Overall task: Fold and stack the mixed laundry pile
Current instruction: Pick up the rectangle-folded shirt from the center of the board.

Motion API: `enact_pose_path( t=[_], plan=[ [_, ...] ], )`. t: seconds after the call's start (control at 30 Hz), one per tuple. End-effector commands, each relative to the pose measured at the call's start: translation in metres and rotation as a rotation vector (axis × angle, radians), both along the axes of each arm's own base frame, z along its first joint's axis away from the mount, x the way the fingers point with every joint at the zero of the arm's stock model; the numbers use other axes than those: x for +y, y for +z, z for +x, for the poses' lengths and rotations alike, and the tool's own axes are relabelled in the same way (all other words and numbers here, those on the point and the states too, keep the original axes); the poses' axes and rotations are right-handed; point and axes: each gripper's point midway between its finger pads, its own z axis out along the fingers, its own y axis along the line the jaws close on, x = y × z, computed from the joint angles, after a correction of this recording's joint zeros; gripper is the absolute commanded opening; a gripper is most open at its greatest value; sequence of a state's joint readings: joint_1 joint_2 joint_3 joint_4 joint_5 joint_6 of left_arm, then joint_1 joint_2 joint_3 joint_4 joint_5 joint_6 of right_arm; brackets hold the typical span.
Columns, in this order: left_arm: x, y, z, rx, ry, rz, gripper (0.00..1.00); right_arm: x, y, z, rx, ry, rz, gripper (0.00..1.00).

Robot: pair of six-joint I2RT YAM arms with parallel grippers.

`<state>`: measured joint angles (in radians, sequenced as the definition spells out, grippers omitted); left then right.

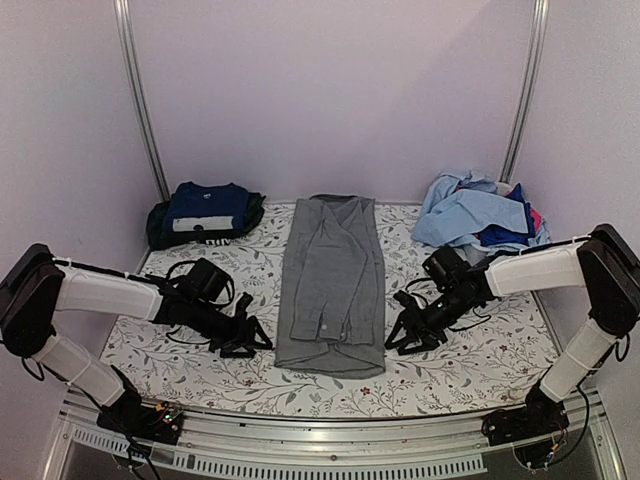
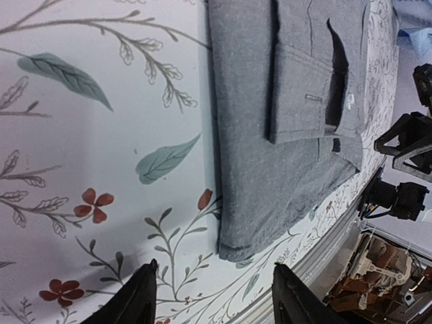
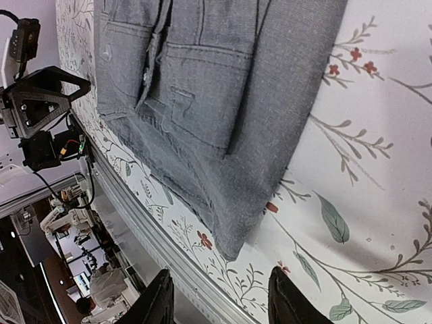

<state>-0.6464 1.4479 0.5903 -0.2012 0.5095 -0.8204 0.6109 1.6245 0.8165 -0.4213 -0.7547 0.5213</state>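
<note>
A grey collared shirt (image 1: 330, 290) lies folded into a long strip in the middle of the floral sheet, collar toward the back. My left gripper (image 1: 250, 340) is low at its near left corner, and my right gripper (image 1: 400, 335) at its near right corner. In the left wrist view the gripper (image 2: 214, 270) is open, with the shirt (image 2: 283, 135) corner just ahead of the fingers and untouched. In the right wrist view the gripper (image 3: 219, 273) is open too, with the shirt (image 3: 202, 88) corner just beyond its tips. The unfolded laundry pile (image 1: 480, 215), mostly light blue, is at the back right.
A folded navy T-shirt on a dark green piece (image 1: 205, 210) sits at the back left. The white floral sheet (image 1: 450, 360) covers the table. The metal front rail (image 1: 350, 440) runs close to the shirt's near edge. Walls and two metal uprights (image 1: 140, 100) close off the back.
</note>
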Motion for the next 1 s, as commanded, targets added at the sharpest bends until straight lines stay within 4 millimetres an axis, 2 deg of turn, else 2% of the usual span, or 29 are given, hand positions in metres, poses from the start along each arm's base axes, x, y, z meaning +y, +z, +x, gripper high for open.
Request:
enact_pose_path(
  t=[0.0, 0.33, 0.5, 0.67, 0.77, 0.9, 0.97],
  plan=[
    [-0.018, 0.0, 0.001, 0.008, 0.0, -0.068, 0.57, 0.012, -0.002, 0.001, 0.007, -0.004, 0.053, 0.46],
    [-0.033, -0.016, -0.012, 0.036, -0.061, -0.048, 0.51, 0.022, -0.037, -0.015, 0.058, 0.044, -0.005, 0.43],
    [-0.037, -0.024, -0.013, 0.048, -0.071, -0.042, 0.46, 0.023, -0.042, -0.014, 0.058, 0.049, -0.011, 0.39],
    [-0.044, -0.027, -0.015, 0.049, -0.102, -0.039, 0.34, 0.029, -0.042, -0.013, 0.064, 0.059, 0.018, 0.29],
    [-0.047, -0.024, -0.018, 0.044, -0.113, -0.041, 0.26, 0.03, -0.038, -0.013, 0.06, 0.066, 0.027, 0.17],
    [-0.049, -0.016, -0.029, 0.038, -0.148, -0.042, 0.09, 0.027, -0.028, -0.022, 0.051, 0.09, 0.04, 0.0],
    [-0.052, -0.007, -0.036, 0.026, -0.174, -0.054, 0.0, 0.026, -0.02, -0.031, 0.041, 0.112, 0.057, 0.0]
  ],
)
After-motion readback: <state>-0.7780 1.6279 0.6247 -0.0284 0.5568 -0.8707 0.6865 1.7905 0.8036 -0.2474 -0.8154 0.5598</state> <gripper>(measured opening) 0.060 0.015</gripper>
